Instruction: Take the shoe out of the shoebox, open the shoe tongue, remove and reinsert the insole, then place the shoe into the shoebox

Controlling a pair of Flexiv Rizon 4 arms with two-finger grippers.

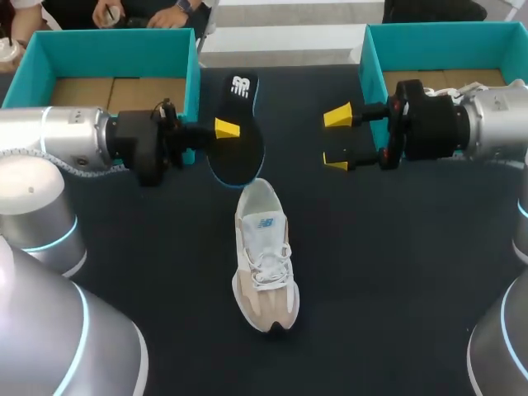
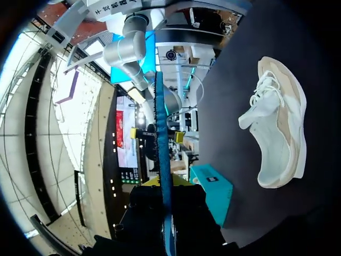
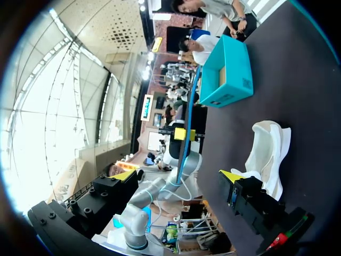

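White-and-beige lace-up sneaker [image 1: 266,256] lies on the dark table [image 1: 388,272], out of the teal cardboard shoebox [image 1: 115,43]. Its long axis runs far to near, toe toward me. The left claw [image 1: 224,132] pinches its black, blue-edged insole [image 1: 241,144], already removed. The right claw [image 1: 336,139] is spread, empty. Reinserting and boxing remain.

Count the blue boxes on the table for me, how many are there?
2. The left shoebox sits at the table's far left corner, and the right shoebox at its far right corner. Both are open on top. No other box shows on the table.
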